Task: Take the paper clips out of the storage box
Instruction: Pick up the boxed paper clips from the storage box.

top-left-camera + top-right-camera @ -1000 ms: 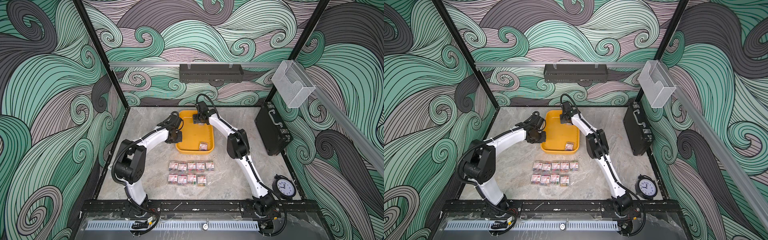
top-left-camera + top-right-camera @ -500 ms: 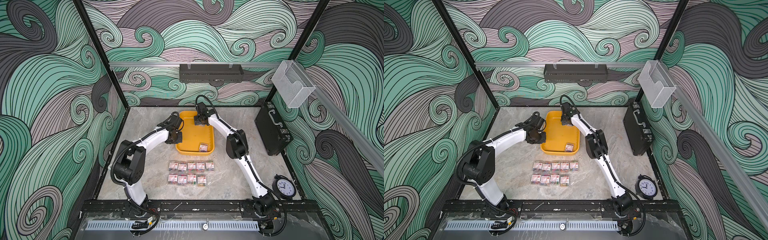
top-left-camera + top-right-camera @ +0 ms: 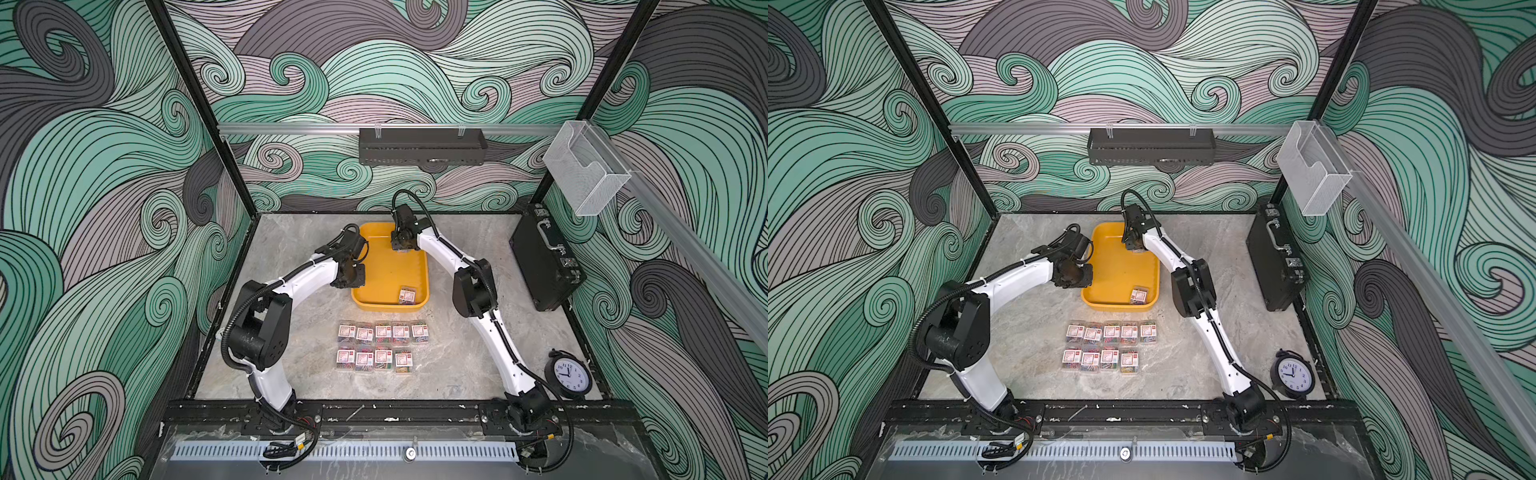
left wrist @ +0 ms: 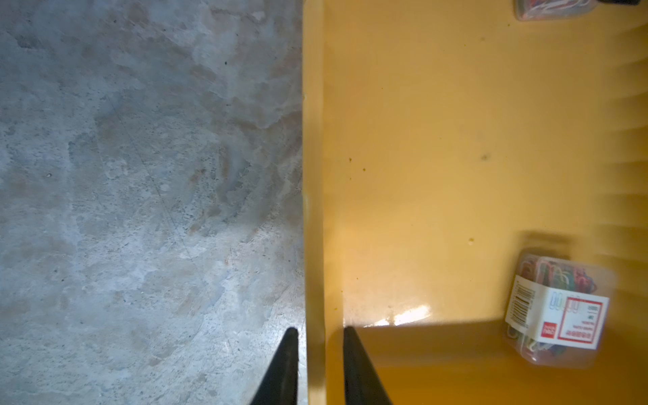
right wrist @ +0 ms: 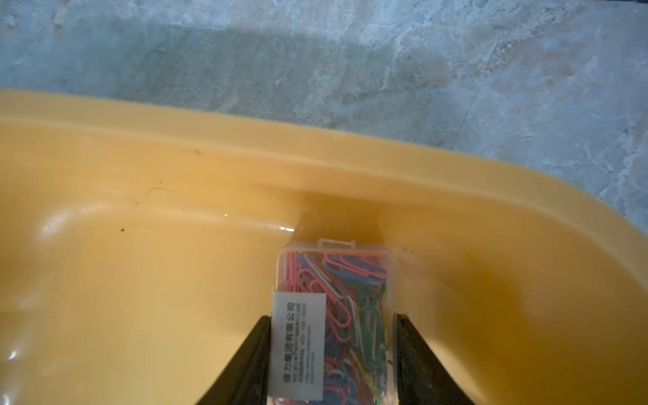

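Storage box (image 3: 390,270) sits on the table (image 3: 457,353), centre, toward the rear wall. Inside it, a corner box (image 3: 407,295) lies at the near right corner. A rear box (image 5: 350,280) lies close to the far wall, between the jaws of the right gripper (image 5: 333,316). Left gripper (image 4: 319,329) straddles the storage box's left rim, one finger outside, one inside. On the table before the storage box, nine boxes of paper clips (image 3: 382,333) lie in two rows: five behind, four in front. Briefcase (image 3: 544,266) stands against the right wall. Clock (image 3: 569,372) sits near the front right corner.
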You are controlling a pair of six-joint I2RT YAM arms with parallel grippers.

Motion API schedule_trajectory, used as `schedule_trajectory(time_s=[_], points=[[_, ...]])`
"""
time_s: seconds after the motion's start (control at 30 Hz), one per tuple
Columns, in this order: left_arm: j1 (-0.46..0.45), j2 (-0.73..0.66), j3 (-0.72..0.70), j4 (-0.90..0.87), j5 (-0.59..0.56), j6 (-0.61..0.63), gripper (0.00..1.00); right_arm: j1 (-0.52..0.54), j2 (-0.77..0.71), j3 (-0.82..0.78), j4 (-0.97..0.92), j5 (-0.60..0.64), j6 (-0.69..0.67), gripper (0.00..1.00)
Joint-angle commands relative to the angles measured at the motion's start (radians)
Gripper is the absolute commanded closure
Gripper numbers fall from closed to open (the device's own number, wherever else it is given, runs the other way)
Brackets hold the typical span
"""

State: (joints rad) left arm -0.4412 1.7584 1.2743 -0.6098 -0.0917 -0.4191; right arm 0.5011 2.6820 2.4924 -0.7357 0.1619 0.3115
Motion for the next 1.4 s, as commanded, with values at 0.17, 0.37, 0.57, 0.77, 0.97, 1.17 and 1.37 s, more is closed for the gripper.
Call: schedule_trajectory(time_s=[0.17,0.37,0.57,0.77,0.97,1.17,1.37], points=[[-0.001,-0.054,0.079,-0.049,-0.055,0.018,0.64,-0.030,-0.077,-0.004,-0.023,-0.215,0.022,0.57],[0.003,-0.102,0.078,0.019,-0.025,0.010,0.58,-0.053,-0.170,-0.081,0.021,-0.404,0.087,0.58],[0.003,-0.111,0.030,0.237,0.071,-0.038,0.55,-0.047,-0.310,-0.278,0.185,-0.513,0.225,0.60],[0.002,-0.092,-0.025,0.471,0.152,-0.120,0.54,-0.034,-0.504,-0.567,0.449,-0.517,0.401,0.60],[0.002,-0.058,-0.074,0.682,0.228,-0.184,0.51,-0.017,-0.641,-0.789,0.686,-0.487,0.561,0.60],[-0.003,-0.041,-0.134,0.850,0.273,-0.199,0.50,0.016,-0.704,-0.879,0.791,-0.441,0.651,0.59],[-0.013,-0.037,-0.176,0.953,0.294,-0.182,0.50,0.039,-0.725,-0.894,0.808,-0.409,0.682,0.59]])
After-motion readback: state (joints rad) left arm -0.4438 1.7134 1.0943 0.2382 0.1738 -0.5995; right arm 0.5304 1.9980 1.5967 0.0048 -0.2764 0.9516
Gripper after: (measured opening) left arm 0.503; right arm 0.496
